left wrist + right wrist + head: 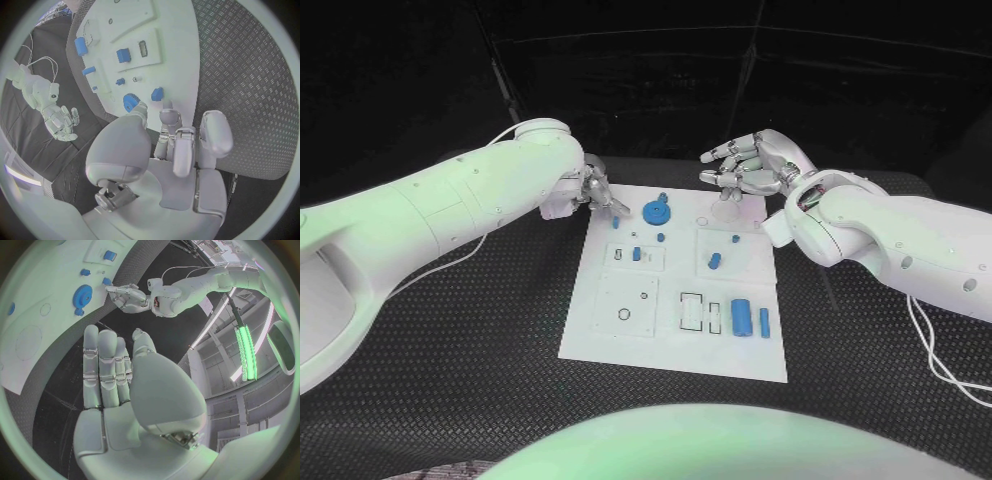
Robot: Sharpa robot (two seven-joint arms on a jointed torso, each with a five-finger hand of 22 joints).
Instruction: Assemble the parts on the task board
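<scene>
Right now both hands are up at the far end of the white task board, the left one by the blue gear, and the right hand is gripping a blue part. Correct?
Not quite. The right hand grips nothing: the right wrist view shows its fingers straight with nothing between them. The rest holds: the head view shows both hands at the far end of the task board, the left hand by the blue gear.

No legible text, labels, brands or numbers appear in any view. The board [678,285] bears only printed black outlines, rectangles and small circles, which carry no readable characters.
</scene>
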